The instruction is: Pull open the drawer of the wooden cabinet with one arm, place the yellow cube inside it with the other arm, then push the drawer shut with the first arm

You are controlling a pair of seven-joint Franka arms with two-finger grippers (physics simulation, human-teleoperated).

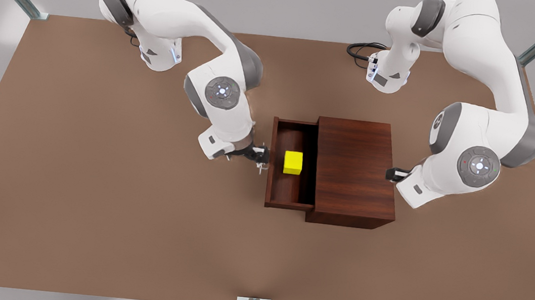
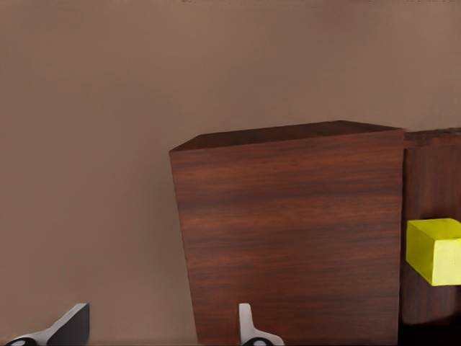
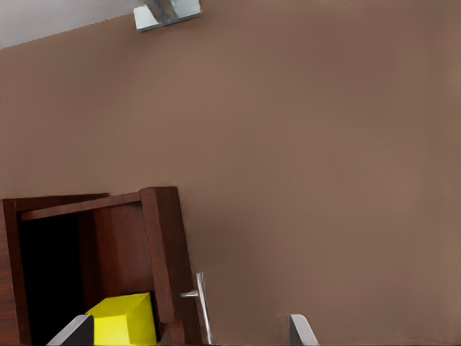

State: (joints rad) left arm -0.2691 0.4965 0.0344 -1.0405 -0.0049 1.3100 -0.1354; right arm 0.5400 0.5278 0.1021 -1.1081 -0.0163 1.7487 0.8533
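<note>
At the drawer's (image 1: pixel 292 138) handle (image 3: pixel 202 306), the right pincer (image 1: pixel 260 158) hung apart, seemingly not touching; a square, central push was advised. Left pincer (image 1: pixel 391 173), also apart, waited behind the wooden cabinet (image 1: pixel 352 171).

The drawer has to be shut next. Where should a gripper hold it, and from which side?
Grip the thin silver handle on the drawer front, from the front view's left, where the open right gripper is; the bar stands off the wood. The left gripper waits behind the cabinet.
</note>
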